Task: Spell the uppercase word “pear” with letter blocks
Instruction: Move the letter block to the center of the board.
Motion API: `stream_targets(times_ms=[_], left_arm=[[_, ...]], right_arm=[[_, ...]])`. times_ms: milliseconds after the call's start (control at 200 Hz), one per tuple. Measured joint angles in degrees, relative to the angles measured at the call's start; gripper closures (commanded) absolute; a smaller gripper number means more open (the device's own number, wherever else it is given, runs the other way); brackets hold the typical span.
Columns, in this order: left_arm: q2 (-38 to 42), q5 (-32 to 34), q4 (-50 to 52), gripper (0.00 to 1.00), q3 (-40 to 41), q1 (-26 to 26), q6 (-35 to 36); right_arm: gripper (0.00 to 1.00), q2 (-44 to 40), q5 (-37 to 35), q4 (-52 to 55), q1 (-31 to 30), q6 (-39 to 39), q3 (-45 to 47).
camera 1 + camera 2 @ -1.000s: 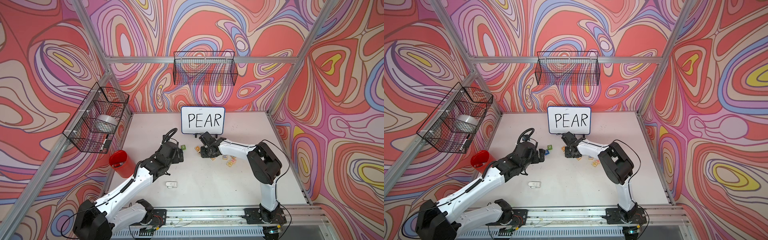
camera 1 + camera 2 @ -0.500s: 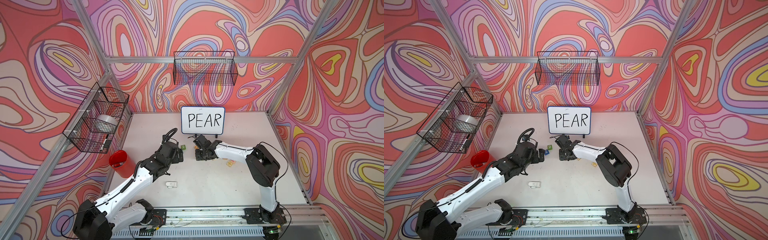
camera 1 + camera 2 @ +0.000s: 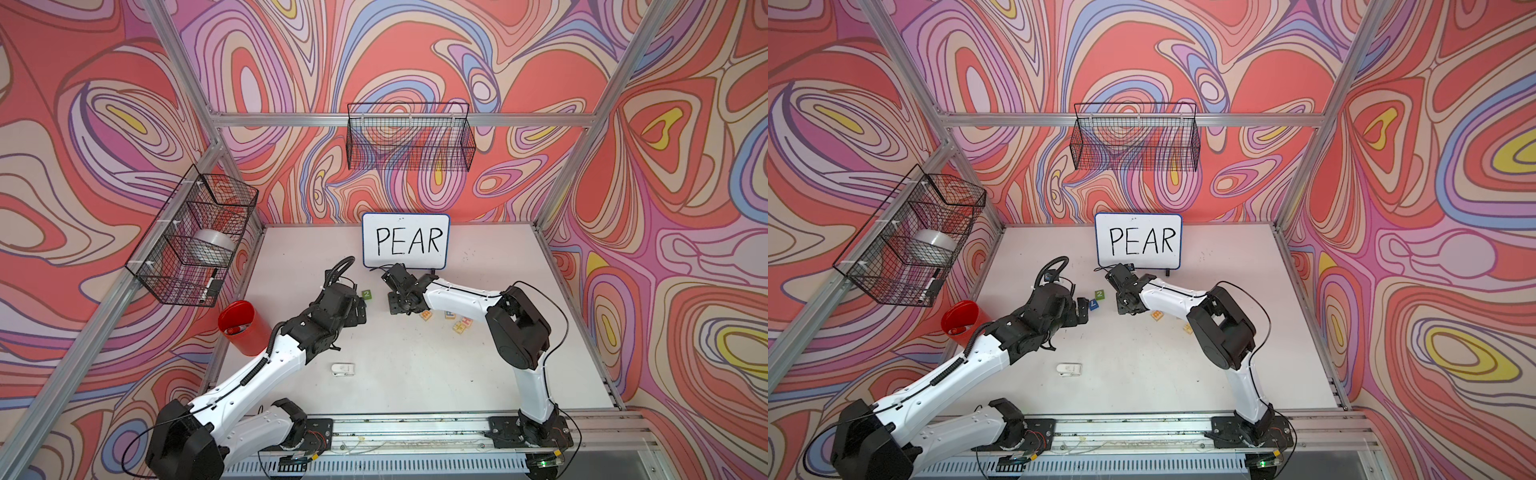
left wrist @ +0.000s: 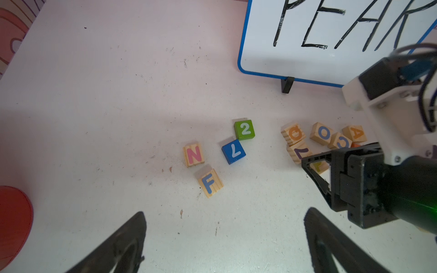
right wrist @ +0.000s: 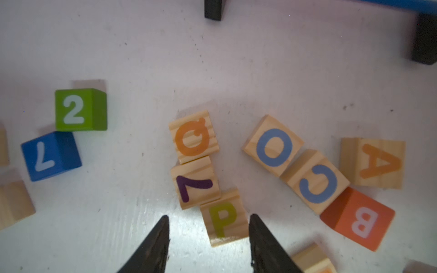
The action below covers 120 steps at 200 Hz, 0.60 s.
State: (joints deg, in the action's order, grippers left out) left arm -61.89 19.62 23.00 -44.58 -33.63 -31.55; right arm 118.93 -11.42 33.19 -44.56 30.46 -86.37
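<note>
The whiteboard (image 3: 405, 245) reading PEAR stands at the back of the table (image 3: 415, 374). In front of it the right gripper (image 5: 210, 215) is spread astride the P block (image 5: 223, 218), which butts against a purple-7 block (image 5: 195, 183). The A block (image 5: 378, 163) sits just beside the C block (image 5: 315, 183) and orange B cube (image 5: 359, 219). The left gripper (image 4: 225, 211) gapes wide over bare table.

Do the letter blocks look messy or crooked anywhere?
Yes, it's a jumble and nothing is lined up. The P block sits crooked between the open jaws of the right gripper. The C block, A block and orange B block are bunched close together, with their letters pointing different ways.
</note>
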Motion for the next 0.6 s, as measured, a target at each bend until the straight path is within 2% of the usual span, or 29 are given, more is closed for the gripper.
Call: stream_targets(times_ms=[160, 441, 601], left_arm=[[0.7, 0.1, 0.0, 0.00, 0.0, 0.0, 0.0], [0.7, 0.1, 0.3, 0.00, 0.0, 0.0, 0.0], [1.5, -0.6, 0.4, 0.00, 0.0, 0.0, 0.0]], right_arm=[[0.42, 0.5, -1.3, 1.0, 0.0, -1.1, 0.0], [0.46, 2.3, -1.9, 0.8, 0.0, -2.4, 0.0], [0.60, 2.3, -1.6, 0.5, 0.0, -2.0, 0.0]])
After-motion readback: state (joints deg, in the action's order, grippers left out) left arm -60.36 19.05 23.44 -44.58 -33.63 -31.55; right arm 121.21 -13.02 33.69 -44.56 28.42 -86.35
